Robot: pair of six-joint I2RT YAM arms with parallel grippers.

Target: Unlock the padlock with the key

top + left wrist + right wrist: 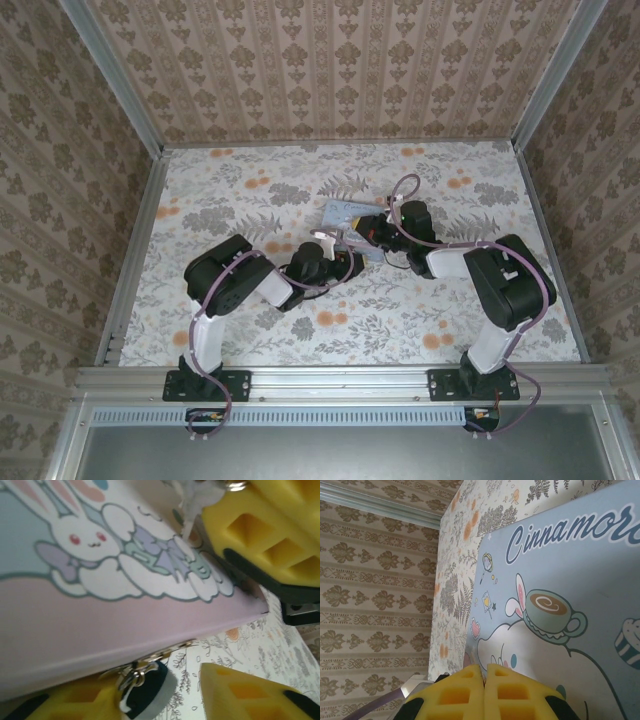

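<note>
Padlock [147, 694] hanging at the edge of the tin [100, 630], we see it between the spread fingers [250, 695] of our left tool [340, 263], our right tool [485, 672] pressed together over the tin, close by, flowered desk [250, 185] underneath

Top view: tin [338, 211] mostly covered by the two wrists, one pale corner clear, anything at its near edge too small to tell. Left wrist view: padlock [149, 690] soft-focused, lower body cut by the bottom edge, shackle [134, 672] a blurred glint half behind one finger [70, 702] of the left gripper [175, 695]; tin lid runs off the left and top edges; pale blurred scrap [192, 500] at top, unidentifiable. Right wrist view: right gripper [485, 675] pads pressed tight, anything between them hidden; tin lettering cut at the right edge.
</note>
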